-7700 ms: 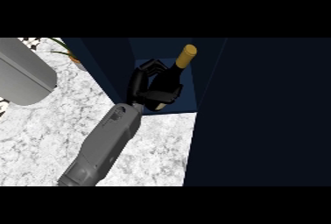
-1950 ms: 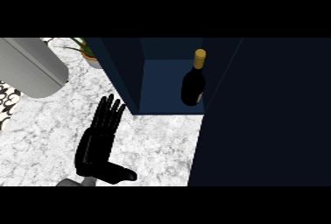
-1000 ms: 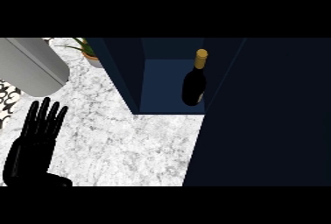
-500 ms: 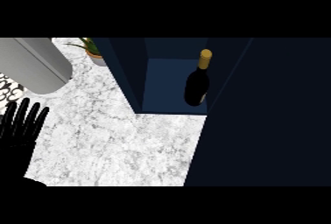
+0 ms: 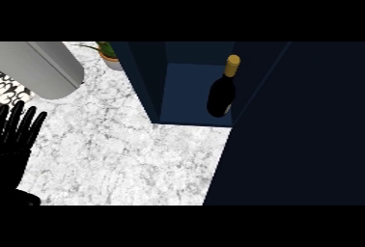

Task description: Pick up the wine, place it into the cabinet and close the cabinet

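The wine bottle, dark with a gold cap, stands upright inside the dark blue cabinet, close to its right wall. Nothing touches it. The cabinet stands open: its door is the large dark panel that fills the right side of the view. My left hand shows at the far left edge over the marble counter, open with its fingers straight and pointing up, well apart from the bottle and the cabinet. Part of that hand is cut off by the edge. My right hand does not show.
A grey rounded object lies at the top left. A small potted plant stands behind it, next to the cabinet's left wall. A black-and-white patterned patch sits at the left edge.
My left hand let go of the bottle inside the cabinet, then drew back down and left across the counter to the view's left edge. The bottle stays upright in the cabinet.
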Tool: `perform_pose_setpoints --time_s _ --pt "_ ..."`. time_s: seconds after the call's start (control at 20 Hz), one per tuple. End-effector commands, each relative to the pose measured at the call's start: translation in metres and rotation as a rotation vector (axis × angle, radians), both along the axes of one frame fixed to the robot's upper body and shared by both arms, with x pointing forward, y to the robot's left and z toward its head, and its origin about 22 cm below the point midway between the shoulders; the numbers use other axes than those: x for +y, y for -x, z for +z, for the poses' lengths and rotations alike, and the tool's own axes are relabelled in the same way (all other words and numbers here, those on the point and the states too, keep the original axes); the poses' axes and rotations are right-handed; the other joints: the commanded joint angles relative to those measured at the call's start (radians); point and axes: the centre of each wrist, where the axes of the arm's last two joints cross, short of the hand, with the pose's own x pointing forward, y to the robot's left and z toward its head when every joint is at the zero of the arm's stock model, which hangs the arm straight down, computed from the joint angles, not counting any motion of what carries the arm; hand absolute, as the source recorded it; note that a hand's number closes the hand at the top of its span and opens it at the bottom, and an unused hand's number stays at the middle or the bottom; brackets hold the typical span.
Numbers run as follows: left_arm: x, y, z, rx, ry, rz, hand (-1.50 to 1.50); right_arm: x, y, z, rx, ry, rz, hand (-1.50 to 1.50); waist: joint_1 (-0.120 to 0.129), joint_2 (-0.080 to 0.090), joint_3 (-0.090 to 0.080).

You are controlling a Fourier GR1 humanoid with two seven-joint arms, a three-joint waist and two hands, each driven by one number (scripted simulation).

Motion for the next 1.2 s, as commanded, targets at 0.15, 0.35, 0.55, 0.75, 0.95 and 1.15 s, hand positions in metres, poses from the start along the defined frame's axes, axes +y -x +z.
perform_pose_setpoints --time_s 0.15,0.35,0.55,0.75,0.95,1.15 --pt "0.002 -0.001 0.001 0.008 -0.001 -0.02 -1.5 0.035 -0.002 0.019 0.071 -0.183 0.096 1.5 0.031 -0.001 -0.002" --pt "0.004 -0.009 0.004 -0.01 -0.003 -0.021 -1.5 0.06 -0.037 0.025 0.051 -0.17 0.073 1.5 0.033 0.003 -0.002" --pt "0.017 0.0 0.007 0.01 -0.006 -0.012 -1.5 0.112 -0.068 0.041 0.081 -0.174 0.062 1.5 0.029 -0.006 0.001" --pt "0.022 -0.009 0.004 0.009 -0.006 0.011 -1.5 0.161 -0.103 0.062 0.097 -0.156 0.043 1.5 -0.002 -0.004 0.004" --pt "0.046 -0.007 0.005 0.02 -0.003 0.037 -1.5 0.185 -0.131 0.085 0.142 -0.153 0.016 1.5 -0.013 -0.005 0.006" --pt "0.022 0.003 -0.007 0.019 0.001 0.05 -1.5 0.181 -0.159 0.093 0.212 -0.212 0.001 1.5 -0.028 -0.007 0.008"
